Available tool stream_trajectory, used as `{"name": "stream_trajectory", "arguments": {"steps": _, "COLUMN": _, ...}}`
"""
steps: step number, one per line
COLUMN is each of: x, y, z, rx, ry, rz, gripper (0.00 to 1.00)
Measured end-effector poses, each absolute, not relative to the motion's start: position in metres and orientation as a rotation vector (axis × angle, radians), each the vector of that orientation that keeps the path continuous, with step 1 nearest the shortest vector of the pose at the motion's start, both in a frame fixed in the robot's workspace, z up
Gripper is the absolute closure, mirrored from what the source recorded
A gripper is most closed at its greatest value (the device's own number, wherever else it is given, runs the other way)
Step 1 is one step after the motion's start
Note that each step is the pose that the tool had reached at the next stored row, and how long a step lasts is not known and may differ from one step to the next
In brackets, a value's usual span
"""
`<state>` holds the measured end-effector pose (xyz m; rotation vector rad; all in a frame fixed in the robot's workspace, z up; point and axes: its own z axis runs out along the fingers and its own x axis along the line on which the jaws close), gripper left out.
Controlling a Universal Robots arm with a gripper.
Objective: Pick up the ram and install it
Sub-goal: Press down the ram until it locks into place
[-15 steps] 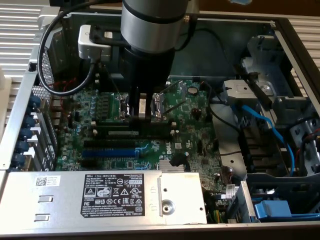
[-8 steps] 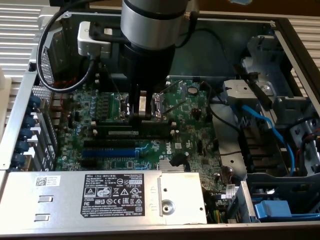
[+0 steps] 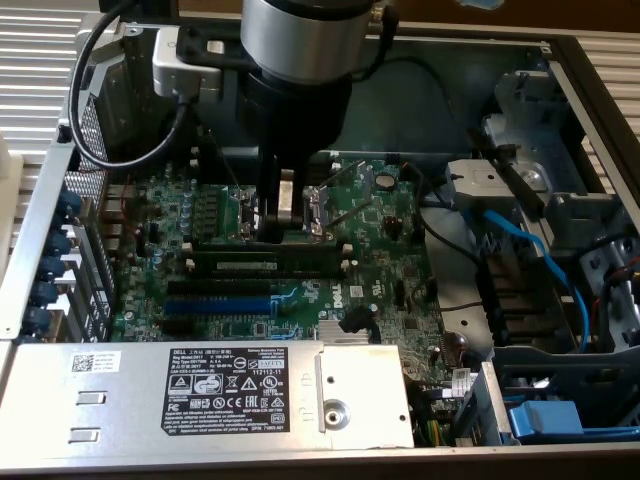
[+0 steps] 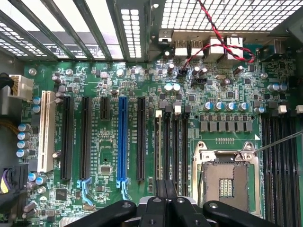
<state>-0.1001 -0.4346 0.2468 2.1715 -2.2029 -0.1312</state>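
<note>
We see the gripper (image 3: 283, 228) with jaws clenched, hovering near the ram (image 3: 268, 266) seated on the motherboard (image 3: 380, 270).

The hand (image 3: 283, 222) stands over the motherboard (image 3: 375, 255), just behind the ram (image 3: 265, 264) seated in its slot.

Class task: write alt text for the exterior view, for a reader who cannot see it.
A robot arm's shut gripper reaches down into an open computer case, just above a ram stick lying in a slot on the green motherboard. A grey power supply with a black label sits in the foreground, blue cables at the exterior view's right.
</note>
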Motion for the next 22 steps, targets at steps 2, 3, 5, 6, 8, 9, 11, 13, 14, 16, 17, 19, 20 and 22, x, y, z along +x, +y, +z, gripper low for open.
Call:
{"name": "stream_trajectory", "arguments": {"steps": 2, "x": -0.1000, "y": -0.4346, "z": 0.2499, "rx": 2.171, "ry": -2.203, "rz": -0.131, "gripper": 0.89}}
{"name": "stream_trajectory", "arguments": {"steps": 3, "x": -0.1000, "y": -0.4346, "z": 0.2512, "rx": 2.171, "ry": -2.203, "rz": -0.131, "gripper": 0.89}}
{"name": "stream_trajectory", "arguments": {"steps": 5, "x": -0.1000, "y": -0.4346, "z": 0.2531, "rx": 2.171, "ry": -2.203, "rz": -0.131, "gripper": 0.89}}
{"name": "stream_trajectory", "arguments": {"steps": 6, "x": -0.1000, "y": -0.4346, "z": 0.2534, "rx": 2.172, "ry": -2.203, "rz": -0.131, "gripper": 0.89}}
{"name": "stream_trajectory", "arguments": {"steps": 8, "x": -0.1000, "y": -0.4346, "z": 0.2534, "rx": 2.172, "ry": -2.203, "rz": -0.131, "gripper": 0.89}}
{"name": "stream_trajectory", "arguments": {"steps": 9, "x": -0.1000, "y": -0.4345, "z": 0.2534, "rx": 2.172, "ry": -2.203, "rz": -0.131, "gripper": 0.89}}
{"name": "stream_trajectory", "arguments": {"steps": 11, "x": -0.1000, "y": -0.4346, "z": 0.2536, "rx": 2.171, "ry": -2.203, "rz": -0.131, "gripper": 0.89}}
{"name": "stream_trajectory", "arguments": {"steps": 13, "x": -0.1001, "y": -0.4346, "z": 0.2547, "rx": 2.171, "ry": -2.203, "rz": -0.131, "gripper": 0.89}}
{"name": "stream_trajectory", "arguments": {"steps": 14, "x": -0.1000, "y": -0.4346, "z": 0.2553, "rx": 2.171, "ry": -2.203, "rz": -0.131, "gripper": 0.89}}
{"name": "stream_trajectory", "arguments": {"steps": 16, "x": -0.1001, "y": -0.4346, "z": 0.2565, "rx": 2.171, "ry": -2.203, "rz": -0.131, "gripper": 0.89}}
{"name": "stream_trajectory", "arguments": {"steps": 17, "x": -0.1000, "y": -0.4345, "z": 0.2567, "rx": 2.172, "ry": -2.203, "rz": -0.131, "gripper": 0.89}}
{"name": "stream_trajectory", "arguments": {"steps": 19, "x": -0.1000, "y": -0.4345, "z": 0.2567, "rx": 2.172, "ry": -2.203, "rz": -0.131, "gripper": 0.89}}
{"name": "stream_trajectory", "arguments": {"steps": 20, "x": -0.1000, "y": -0.4346, "z": 0.2568, "rx": 2.171, "ry": -2.203, "rz": -0.131, "gripper": 0.89}}
{"name": "stream_trajectory", "arguments": {"steps": 22, "x": -0.1000, "y": -0.4346, "z": 0.2568, "rx": 2.171, "ry": -2.203, "rz": -0.131, "gripper": 0.89}}
